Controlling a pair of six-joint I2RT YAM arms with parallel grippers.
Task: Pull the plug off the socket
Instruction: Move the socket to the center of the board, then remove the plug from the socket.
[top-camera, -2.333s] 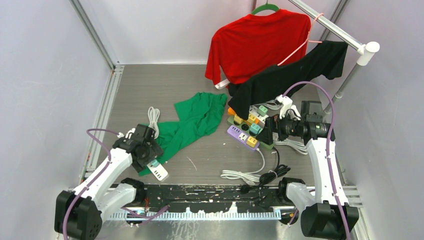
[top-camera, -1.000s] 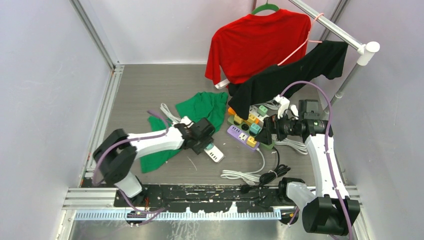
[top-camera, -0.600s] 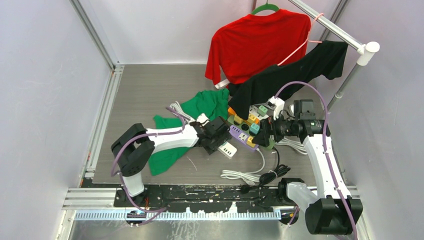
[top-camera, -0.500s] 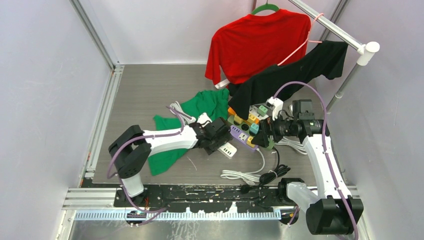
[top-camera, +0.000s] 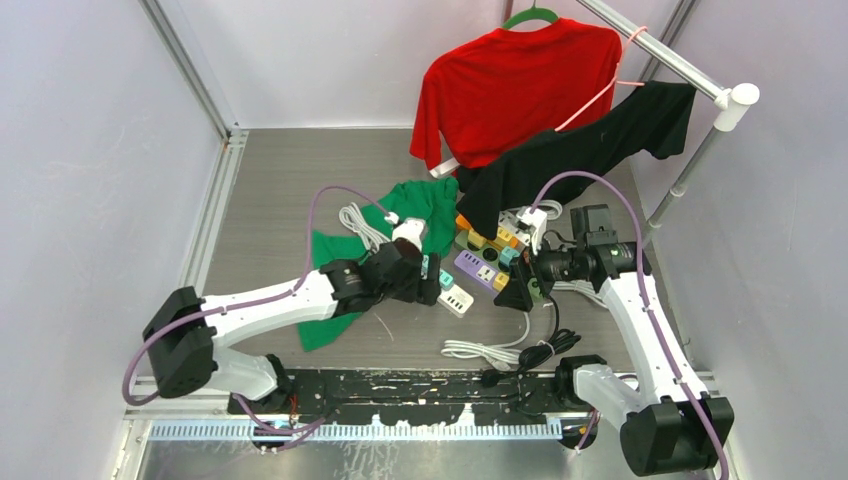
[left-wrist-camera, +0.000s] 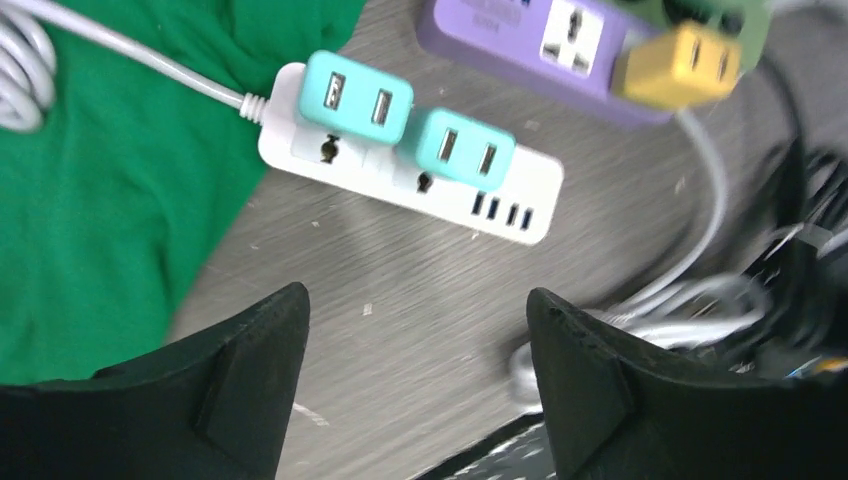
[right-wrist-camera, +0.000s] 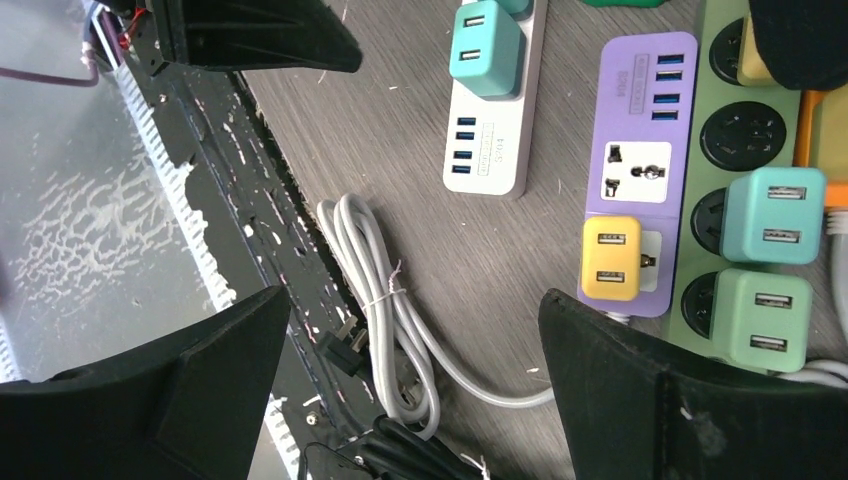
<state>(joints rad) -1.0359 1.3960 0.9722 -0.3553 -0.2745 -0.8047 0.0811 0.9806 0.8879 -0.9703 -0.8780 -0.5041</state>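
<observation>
A white power strip (left-wrist-camera: 400, 170) lies flat on the grey table, with two teal plugs (left-wrist-camera: 357, 95) seated side by side in its sockets. My left gripper (left-wrist-camera: 420, 330) hangs open just short of it, with only bare table between the fingers. From the top view, the strip (top-camera: 457, 300) sits between the left gripper (top-camera: 428, 282) and my right gripper (top-camera: 515, 293). The right gripper (right-wrist-camera: 415, 330) is wide open over a coiled grey cable (right-wrist-camera: 385, 300). From there the white strip (right-wrist-camera: 490, 130) shows ahead with one teal plug (right-wrist-camera: 485, 45).
A purple strip (right-wrist-camera: 640, 170) with a yellow plug (right-wrist-camera: 612, 258) lies beside a green strip (right-wrist-camera: 725, 130) carrying teal and light-green plugs. A green cloth (top-camera: 390, 250) lies left of the strips. Red (top-camera: 510, 85) and black (top-camera: 590, 150) shirts hang on a rack at the back right.
My left gripper carried the white strip toward the centre, let go of it and opened, then drew back slightly. The right gripper moved left and nearer, toward the strip.
</observation>
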